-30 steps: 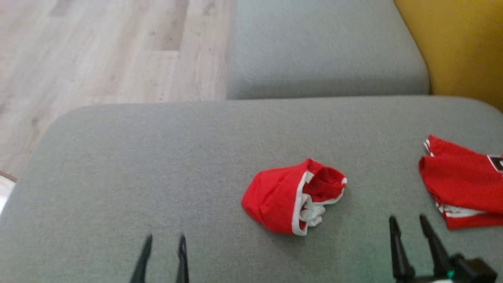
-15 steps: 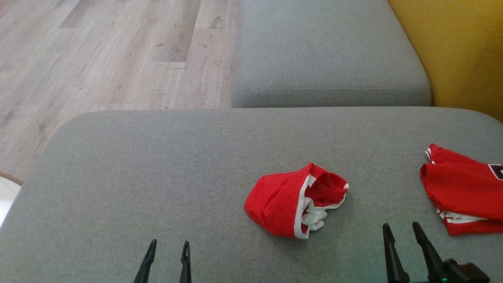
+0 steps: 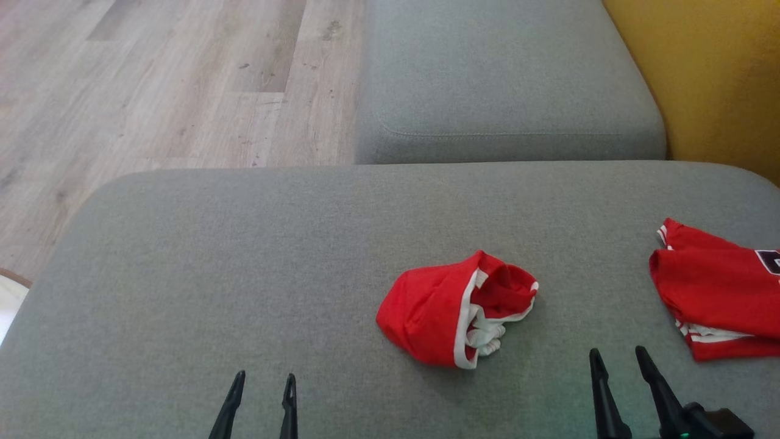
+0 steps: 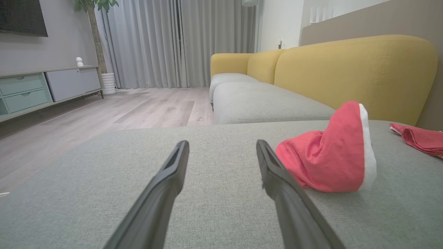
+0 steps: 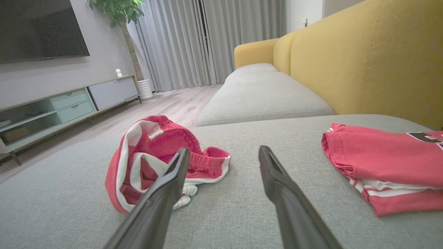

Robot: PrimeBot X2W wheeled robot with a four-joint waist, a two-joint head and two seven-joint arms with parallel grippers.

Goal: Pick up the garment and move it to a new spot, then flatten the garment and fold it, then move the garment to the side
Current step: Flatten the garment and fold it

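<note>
With left gripper (image 3: 265,375) and right gripper (image 3: 616,350) both released and empty, we find the crumpled garment (image 3: 454,311) lying on the cushion (image 3: 244,256) at the right gripper's 10 o'clock; pickup, flattening, folding and set-aside all remain.

Living room: sofa (image 4: 346,69), television (image 5: 38,27), curtains (image 5: 193,41)

right claw (image 5: 224,151): spread, empty | crumpled red garment (image 5: 162,138): left of it, on grey cushion (image 5: 225,214) | folded red shirt (image 5: 380,162): right
</note>
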